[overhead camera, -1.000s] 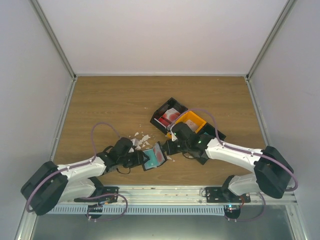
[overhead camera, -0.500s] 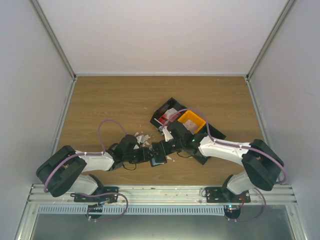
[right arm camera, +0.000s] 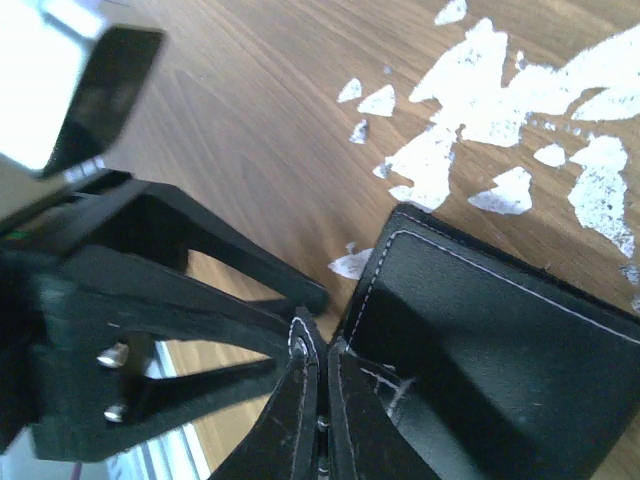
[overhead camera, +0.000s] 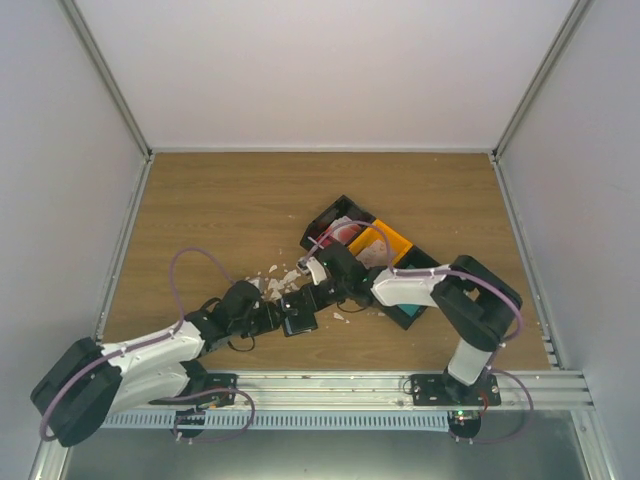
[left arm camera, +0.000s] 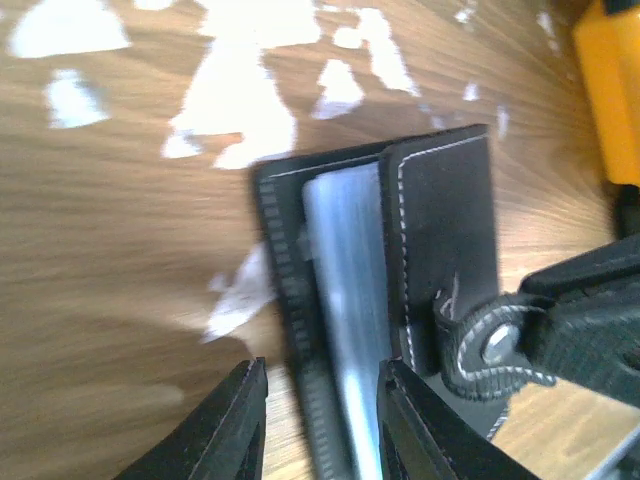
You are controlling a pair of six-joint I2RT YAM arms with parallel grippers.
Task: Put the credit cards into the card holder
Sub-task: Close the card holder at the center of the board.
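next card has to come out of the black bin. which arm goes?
Right, probably: the black bin with red-and-white cards lies beside that arm, while the left gripper, jaws astride the card holder, would have to cross it. The right gripper must first release the holder's snap tab.

Bright, even light — wrist views mostly sharp, card holder's stitching clear, white scraps [left arm camera: 240,90] distinct.

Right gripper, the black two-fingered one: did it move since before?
Yes. The right gripper slid left, away from the orange plastic bin, and now pinches the small black folding card holder.
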